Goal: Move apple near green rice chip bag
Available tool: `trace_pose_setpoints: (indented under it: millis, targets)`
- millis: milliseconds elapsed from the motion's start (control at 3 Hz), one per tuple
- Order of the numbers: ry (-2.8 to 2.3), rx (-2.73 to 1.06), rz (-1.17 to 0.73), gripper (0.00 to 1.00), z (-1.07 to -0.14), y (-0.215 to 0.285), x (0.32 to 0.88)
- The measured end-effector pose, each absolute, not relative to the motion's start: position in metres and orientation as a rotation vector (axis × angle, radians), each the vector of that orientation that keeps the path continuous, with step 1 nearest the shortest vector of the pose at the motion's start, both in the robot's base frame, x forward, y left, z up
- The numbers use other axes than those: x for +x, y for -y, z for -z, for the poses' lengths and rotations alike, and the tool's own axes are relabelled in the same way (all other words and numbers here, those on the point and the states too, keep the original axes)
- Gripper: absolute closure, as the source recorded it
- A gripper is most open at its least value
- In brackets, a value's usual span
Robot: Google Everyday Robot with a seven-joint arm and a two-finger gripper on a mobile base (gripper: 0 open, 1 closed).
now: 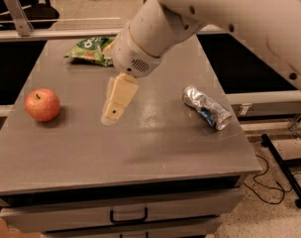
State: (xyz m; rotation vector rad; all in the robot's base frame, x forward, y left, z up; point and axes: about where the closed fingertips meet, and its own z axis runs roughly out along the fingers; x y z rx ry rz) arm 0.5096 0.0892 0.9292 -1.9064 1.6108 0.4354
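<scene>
One apple [42, 104] well left of end effector [112, 114]; gripper open.

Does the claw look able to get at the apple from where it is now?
Probably yes. The claw hangs over the middle of the table, and only bare tabletop lies between it and the apple. The dented can and the green rice chip bag lie off that path.
</scene>
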Motion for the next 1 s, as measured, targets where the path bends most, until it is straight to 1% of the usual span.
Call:
trace_pose_setpoints:
  millis: [333, 1000]
  targets:
    - [-1.601, -1.878, -0.497, 0.0, -0.91, -0.134, 0.524]
    - [-1.564, -1.831, -0.636, 0.0, -0.877, -0.207, 0.533]
